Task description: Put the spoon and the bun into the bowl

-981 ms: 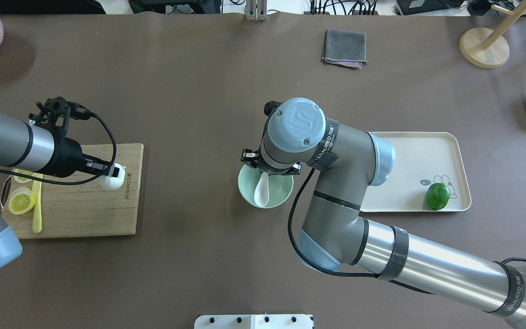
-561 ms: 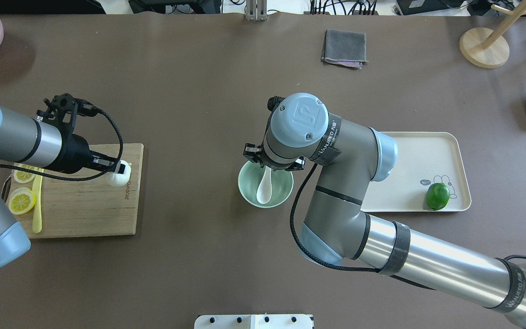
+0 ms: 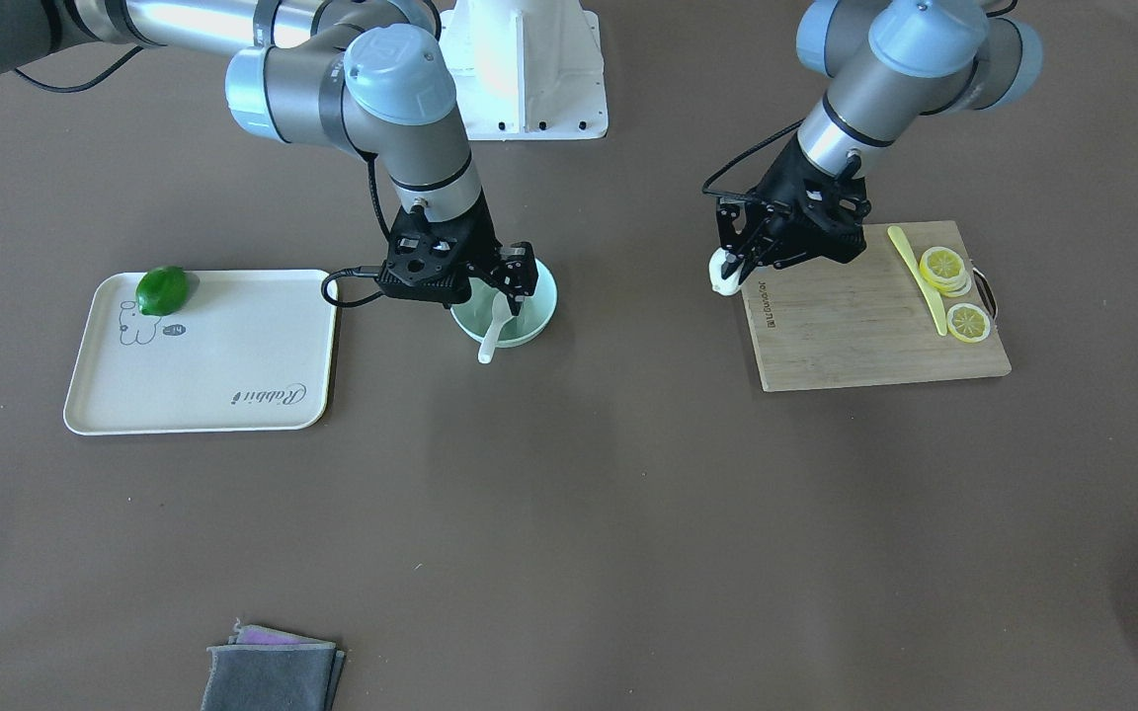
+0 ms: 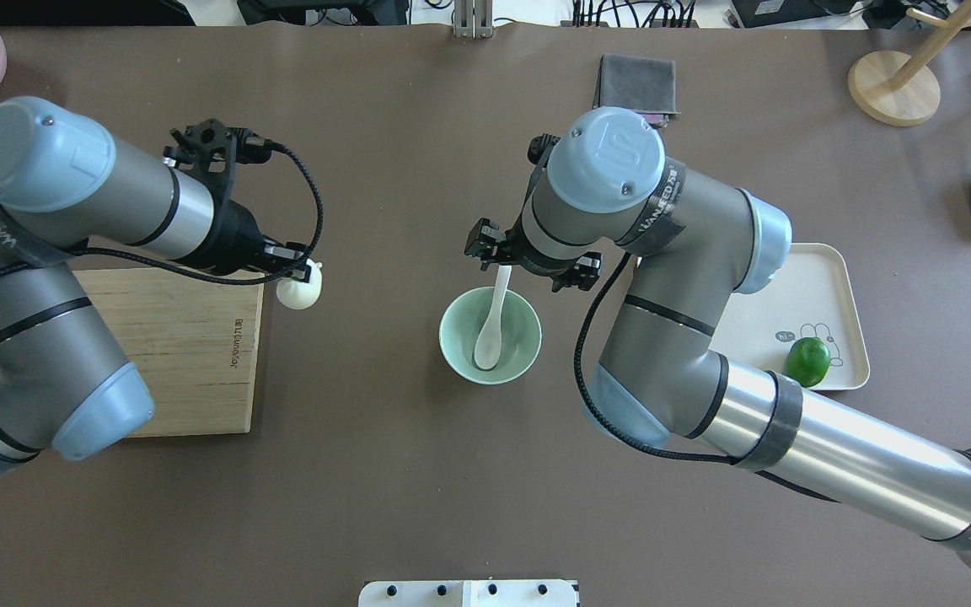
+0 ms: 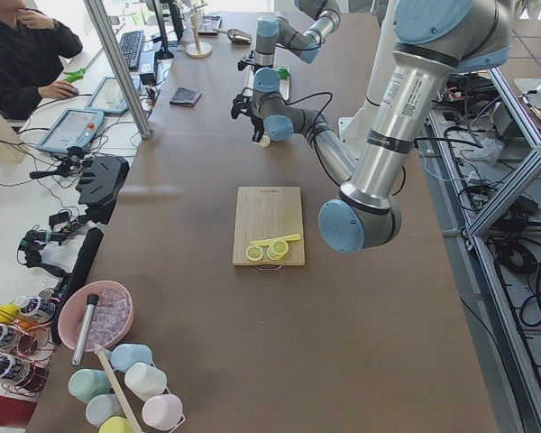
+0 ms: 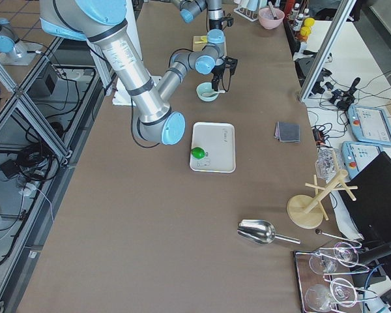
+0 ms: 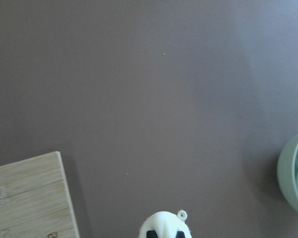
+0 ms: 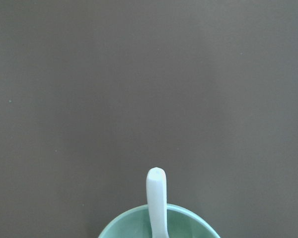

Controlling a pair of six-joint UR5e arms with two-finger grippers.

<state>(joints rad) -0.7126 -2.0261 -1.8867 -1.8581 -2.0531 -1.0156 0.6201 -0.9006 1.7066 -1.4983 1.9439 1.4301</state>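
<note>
bun (image 4: 298, 294) in left end effector (image 4: 297, 271), spoon (image 4: 490, 333) in bowl (image 4: 453, 347) (handle over rim)

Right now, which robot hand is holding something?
The left gripper: it is shut on the white bun near the cutting board. The right gripper is open over the bowl, with the spoon lying loose inside.
</note>
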